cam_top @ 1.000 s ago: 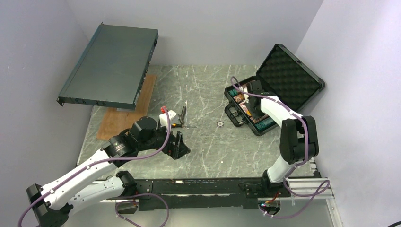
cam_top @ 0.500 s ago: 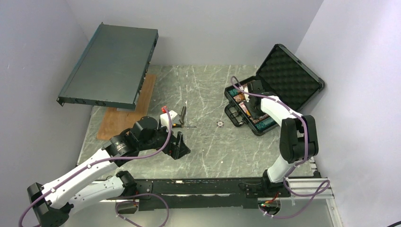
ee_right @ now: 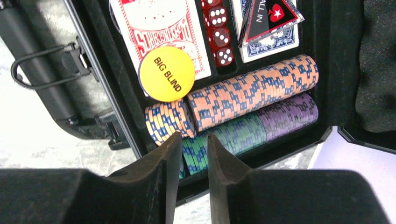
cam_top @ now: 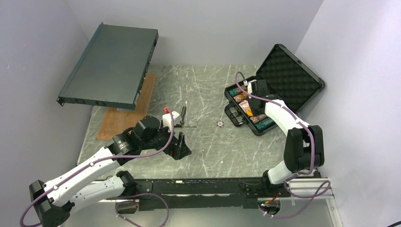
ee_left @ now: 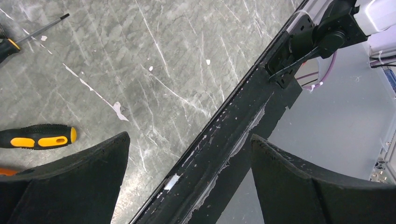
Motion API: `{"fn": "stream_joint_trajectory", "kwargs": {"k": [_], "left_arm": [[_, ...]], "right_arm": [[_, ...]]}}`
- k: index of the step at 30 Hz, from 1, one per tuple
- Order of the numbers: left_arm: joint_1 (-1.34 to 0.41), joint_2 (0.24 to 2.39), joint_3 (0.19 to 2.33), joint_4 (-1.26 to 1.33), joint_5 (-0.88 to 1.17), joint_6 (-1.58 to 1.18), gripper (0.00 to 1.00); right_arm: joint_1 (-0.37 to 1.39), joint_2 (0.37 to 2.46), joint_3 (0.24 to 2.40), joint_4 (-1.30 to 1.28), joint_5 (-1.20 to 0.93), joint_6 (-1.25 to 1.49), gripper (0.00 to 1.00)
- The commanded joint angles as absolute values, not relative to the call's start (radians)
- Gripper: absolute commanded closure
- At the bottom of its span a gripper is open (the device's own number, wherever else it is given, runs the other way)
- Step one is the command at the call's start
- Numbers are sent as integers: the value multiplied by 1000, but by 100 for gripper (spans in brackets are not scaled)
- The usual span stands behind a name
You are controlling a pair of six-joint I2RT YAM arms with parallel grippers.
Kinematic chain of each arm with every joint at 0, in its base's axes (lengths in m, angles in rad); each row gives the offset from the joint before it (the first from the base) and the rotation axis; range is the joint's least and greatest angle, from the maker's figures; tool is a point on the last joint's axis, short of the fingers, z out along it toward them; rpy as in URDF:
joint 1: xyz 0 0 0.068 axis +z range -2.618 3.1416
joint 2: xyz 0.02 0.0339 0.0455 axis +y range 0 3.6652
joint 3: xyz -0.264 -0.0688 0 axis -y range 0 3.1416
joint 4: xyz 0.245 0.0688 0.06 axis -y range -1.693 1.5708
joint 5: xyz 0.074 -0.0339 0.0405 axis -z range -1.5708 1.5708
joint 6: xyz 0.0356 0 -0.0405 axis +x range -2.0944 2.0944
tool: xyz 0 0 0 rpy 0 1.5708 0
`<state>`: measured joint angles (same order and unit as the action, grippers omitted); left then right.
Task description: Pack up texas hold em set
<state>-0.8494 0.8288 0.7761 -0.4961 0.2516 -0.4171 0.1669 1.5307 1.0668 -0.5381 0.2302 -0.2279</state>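
The black case (cam_top: 289, 75) lies open at the far right, foam lid up. In the right wrist view its tray (ee_right: 100, 70) holds a red deck (ee_right: 156, 23), red dice (ee_right: 217, 32), a blue deck (ee_right: 273, 44) and rows of orange (ee_right: 252, 91), green (ee_right: 233, 135) and purple chips (ee_right: 289, 114). A yellow "BIG BLIND" button (ee_right: 166, 73) rests on the red deck. My right gripper (ee_right: 194, 135) hangs above the chips, open a little and holding nothing. One loose chip (cam_top: 220, 124) lies on the table left of the case. My left gripper (cam_top: 182, 146) is wide open and holds nothing.
A dark-grey rack unit (cam_top: 111, 66) leans at the far left over a wooden board (cam_top: 125, 111). Black-and-yellow-handled screwdrivers (ee_left: 37, 136) lie near the left gripper. The left gripper (ee_left: 190, 137) hangs over the table top.
My right gripper has opened from shut and risen a little over the chips. The left arm has barely shifted.
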Motion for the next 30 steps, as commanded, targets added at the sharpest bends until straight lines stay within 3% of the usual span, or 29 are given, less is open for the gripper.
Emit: {"fn": "stream_joint_trajectory", "kwargs": {"k": [1,4,9,22,30], "left_arm": [[-845,837,814,-470,278,-435,1],[-846,824,806,-466,279,-451,1],[-845,806,793,-467,281,-463,0],[-847,822,799,-456,288,-472,1],[-846,812,811,-483,276,-469,1]], "right_arm": [[140,1572,1058,-463,183,-189,75],[115,1611,1058,-483,197,-180,87],[114,1620,1060,-505,203,-166,92],[124,1519,1097,-487,92,-131,78],[91,1599,1050,-471,106,-105,81]]}}
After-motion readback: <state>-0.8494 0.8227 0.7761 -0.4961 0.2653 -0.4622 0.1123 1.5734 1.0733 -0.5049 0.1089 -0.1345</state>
